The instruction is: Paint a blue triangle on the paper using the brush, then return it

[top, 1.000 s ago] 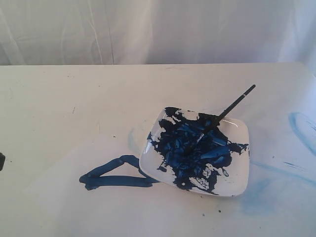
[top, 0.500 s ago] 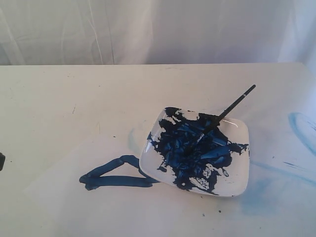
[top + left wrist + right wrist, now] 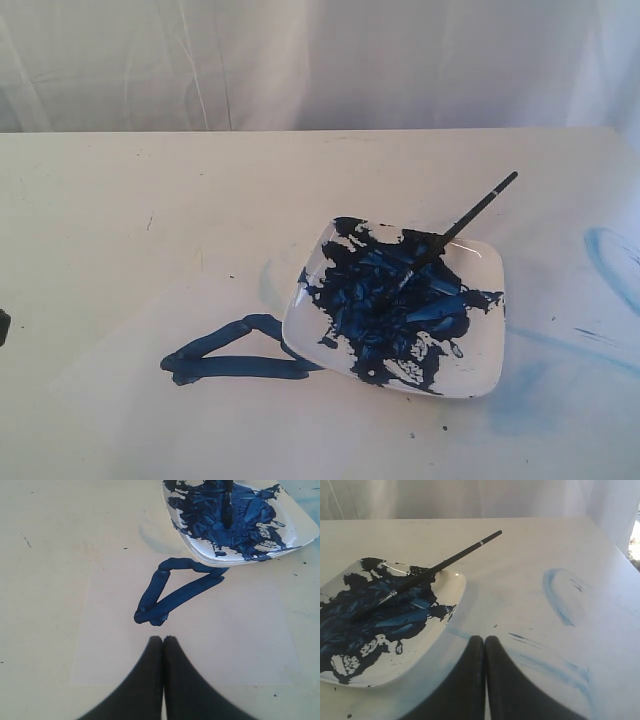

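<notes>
The brush (image 3: 450,232) lies free in the white dish (image 3: 488,265), its bristles sunk in the dark blue paint (image 3: 385,305) and its handle slanting out over the rim. The blue triangle (image 3: 240,367) sits on the paper (image 3: 225,645) beside the dish, which seems to cover one tip of it. The left gripper (image 3: 163,639) and the right gripper (image 3: 485,639) each have their fingers pressed together, holding nothing.

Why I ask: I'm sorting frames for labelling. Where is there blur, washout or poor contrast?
Exterior view: soft overall, and the paper barely separates from the tabletop. Left wrist view: the blue triangle is crisp, the left end effector a blurred dark shape. Right wrist view: the brush is sharp, the right end effector blurred, the far right edge blown out.
</notes>
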Available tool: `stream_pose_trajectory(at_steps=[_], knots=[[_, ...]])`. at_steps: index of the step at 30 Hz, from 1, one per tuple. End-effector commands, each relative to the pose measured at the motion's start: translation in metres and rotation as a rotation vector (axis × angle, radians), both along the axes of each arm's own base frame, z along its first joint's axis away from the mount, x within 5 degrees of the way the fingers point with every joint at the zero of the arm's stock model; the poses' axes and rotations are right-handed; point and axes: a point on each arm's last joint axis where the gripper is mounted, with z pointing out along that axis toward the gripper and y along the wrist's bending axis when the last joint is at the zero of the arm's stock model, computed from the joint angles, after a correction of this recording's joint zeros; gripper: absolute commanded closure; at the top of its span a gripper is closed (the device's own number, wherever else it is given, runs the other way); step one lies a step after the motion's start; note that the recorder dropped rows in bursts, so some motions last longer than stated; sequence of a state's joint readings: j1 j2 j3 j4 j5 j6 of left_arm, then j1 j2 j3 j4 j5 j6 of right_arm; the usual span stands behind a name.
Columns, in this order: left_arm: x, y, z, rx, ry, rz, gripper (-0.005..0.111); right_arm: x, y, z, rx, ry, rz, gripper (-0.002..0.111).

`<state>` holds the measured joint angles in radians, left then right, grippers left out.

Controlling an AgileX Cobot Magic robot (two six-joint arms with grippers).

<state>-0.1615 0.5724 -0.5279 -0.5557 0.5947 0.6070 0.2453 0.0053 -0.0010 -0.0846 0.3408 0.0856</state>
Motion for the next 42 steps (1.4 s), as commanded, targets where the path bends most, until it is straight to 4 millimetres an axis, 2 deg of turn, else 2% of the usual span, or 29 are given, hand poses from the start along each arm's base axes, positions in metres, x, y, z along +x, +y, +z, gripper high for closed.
stream_pose_trajectory(at_steps=[1,15,36,42], knots=[[-0.001,-0.001,-0.002,-0.015,0.01,-0.005,0.107,0.0,0.0,0.001,0.014,-0.008,0.002,0.108],[-0.001,-0.001,-0.002,-0.015,0.01,-0.005,0.107,0.001,-0.004,0.0,0.014,-0.006,-0.088,0.108],[-0.002,-0.002,-0.001,-0.013,0.008,-0.013,0.107,0.001,-0.004,0.0,0.014,-0.006,-0.088,0.108],[-0.018,0.0,0.008,-0.03,-0.091,-0.022,0.107,0.001,-0.004,0.0,0.014,-0.006,-0.088,0.108]])
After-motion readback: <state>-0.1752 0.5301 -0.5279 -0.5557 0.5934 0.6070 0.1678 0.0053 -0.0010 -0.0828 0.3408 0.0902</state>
